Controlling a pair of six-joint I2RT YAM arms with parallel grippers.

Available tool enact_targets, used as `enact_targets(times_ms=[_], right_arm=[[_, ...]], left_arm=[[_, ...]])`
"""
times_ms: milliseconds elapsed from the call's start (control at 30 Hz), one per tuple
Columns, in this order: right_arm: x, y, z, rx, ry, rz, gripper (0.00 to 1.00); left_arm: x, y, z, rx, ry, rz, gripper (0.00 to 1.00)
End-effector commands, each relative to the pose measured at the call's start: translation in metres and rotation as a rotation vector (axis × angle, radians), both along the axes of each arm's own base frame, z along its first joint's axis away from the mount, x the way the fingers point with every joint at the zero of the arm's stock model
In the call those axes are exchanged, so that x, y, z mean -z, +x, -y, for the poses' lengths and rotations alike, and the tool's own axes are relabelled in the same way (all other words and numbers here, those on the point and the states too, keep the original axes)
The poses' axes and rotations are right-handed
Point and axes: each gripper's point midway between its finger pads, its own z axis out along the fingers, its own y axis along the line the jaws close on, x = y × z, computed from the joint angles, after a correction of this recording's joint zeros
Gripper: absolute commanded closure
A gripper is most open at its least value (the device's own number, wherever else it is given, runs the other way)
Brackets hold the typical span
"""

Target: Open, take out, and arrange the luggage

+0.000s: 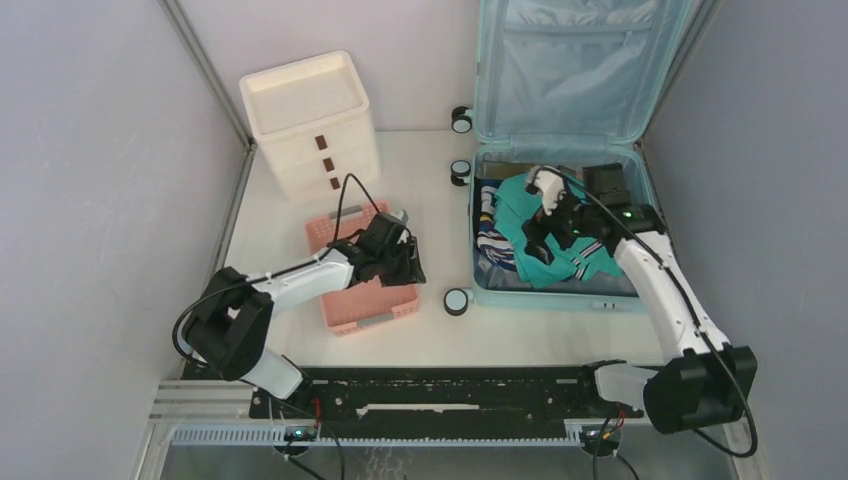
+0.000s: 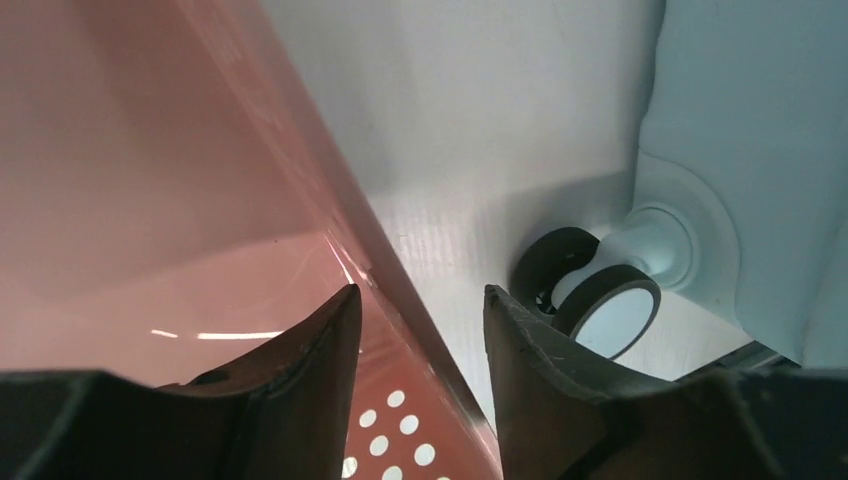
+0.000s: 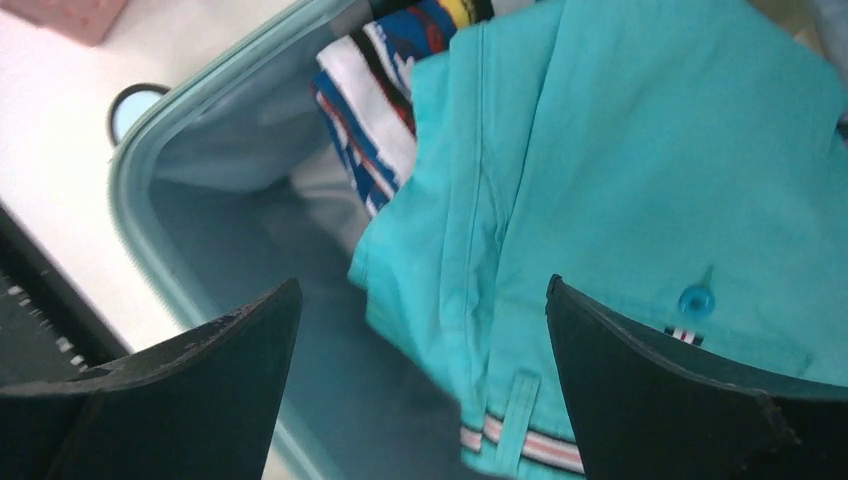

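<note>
— Below the right gripper (image 3: 422, 290), what lies there?
— A folded teal garment (image 3: 620, 150), with a striped one (image 3: 370, 90) tucked beside it. Both sit inside the luggage (image 1: 560, 298), which lies on that arm's side of the table (image 1: 420, 170), its lid standing up behind.
— So the opening is done?
— I judge so. The taking out looks hardly begun (the clothes fill the shell), and the arranging is all to come.
— Is that gripper holding anything?
— No. Its jaws stand wide apart over the teal cloth with nothing between them. As far as I can tell, they are not touching it.
— And the left gripper (image 2: 420, 295)?
— Its jaws are parted too. One finger is inside the pink basket (image 2: 150, 150) and the other outside, with the wall between them. Whether they touch it I cannot tell. What shows of the basket floor is bare.
— Room to move?
— It is tight for the right. The luggage wall runs close beside one finger, and any lift must clear that rim. Past the left's outer finger there is a strip of bare table, then a luggage wheel (image 2: 600, 310) near by. A white drawer box (image 1: 310, 120) stands beyond the basket, well apart from both grippers.
</note>
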Motion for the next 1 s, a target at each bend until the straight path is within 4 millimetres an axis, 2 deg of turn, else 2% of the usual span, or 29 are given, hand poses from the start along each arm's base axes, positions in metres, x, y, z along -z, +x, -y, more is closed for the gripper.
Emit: enact_targets(times_ms=[0, 167, 233, 400, 500, 567, 600, 700, 800, 833, 967], right_arm=[[0.002, 0.049, -0.011, 0.089, -0.113, 0.124, 0.0], [0.023, 0.073, -0.034, 0.129, -0.181, 0.14, 0.0], [0.034, 0.082, -0.035, 0.172, -0.236, 0.144, 0.0], [0.06, 0.102, -0.016, 0.321, -0.346, 0.132, 0.01], [0.072, 0.106, -0.008, 0.349, -0.358, 0.099, 0.06], [0.076, 0.105, -0.006, 0.357, -0.334, 0.074, 0.17], [0.076, 0.105, -0.006, 0.357, -0.316, 0.063, 0.26], [0.075, 0.097, -0.014, 0.316, -0.238, 0.017, 0.57], [0.057, 0.084, -0.026, 0.253, -0.117, -0.007, 0.78], [0.048, 0.079, -0.029, 0.236, -0.074, -0.01, 0.83], [0.018, 0.065, -0.031, 0.155, 0.035, 0.015, 0.87]], left_arm=[[-0.032, 0.01, 0.021, 0.003, -0.095, 0.062, 0.45], [-0.056, 0.003, 0.002, -0.023, -0.086, 0.154, 0.35], [-0.069, 0.002, -0.009, -0.046, -0.08, 0.212, 0.33], [-0.106, 0.0, -0.038, -0.127, -0.092, 0.372, 0.28], [-0.12, -0.004, -0.049, -0.138, -0.105, 0.439, 0.26], [-0.128, -0.006, -0.052, -0.134, -0.117, 0.479, 0.25], [-0.133, -0.007, -0.054, -0.141, -0.129, 0.5, 0.22], [-0.15, -0.004, -0.061, -0.209, -0.19, 0.569, 0.01], [-0.168, -0.003, -0.068, -0.306, -0.299, 0.634, 0.0], [-0.176, -0.003, -0.068, -0.311, -0.341, 0.661, 0.0], [-0.213, -0.004, -0.051, -0.264, -0.533, 0.729, 0.02]])
